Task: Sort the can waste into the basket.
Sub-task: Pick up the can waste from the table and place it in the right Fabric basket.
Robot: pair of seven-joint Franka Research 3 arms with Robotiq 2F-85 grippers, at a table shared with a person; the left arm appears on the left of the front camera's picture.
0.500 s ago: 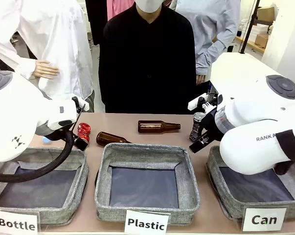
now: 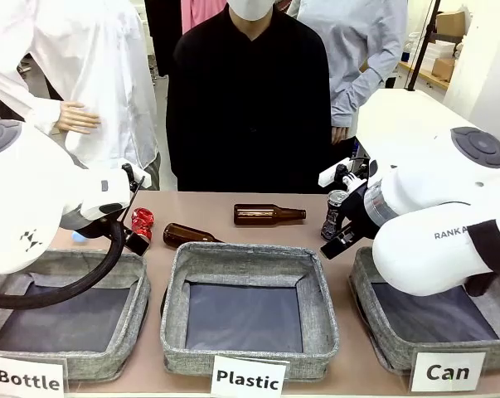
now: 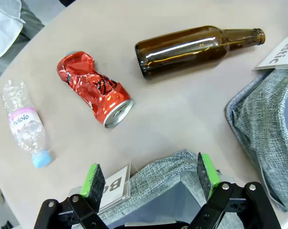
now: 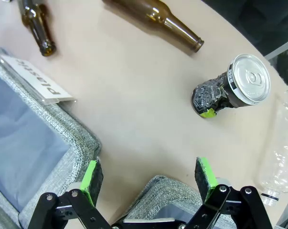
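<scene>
As the left gripper gapes empty near a crushed shiny red metal can, the right gripper gapes empty near a slim black silver-topped can.

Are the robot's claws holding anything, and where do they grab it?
Nothing is held. The left gripper and right gripper are both open and empty; the red can and black can are untouched.

Colours on the tan desk
The crushed can is shiny red; the slim can black, silver top, green-yellow print; the bottle brown; the Can basket grey, white label.
</scene>
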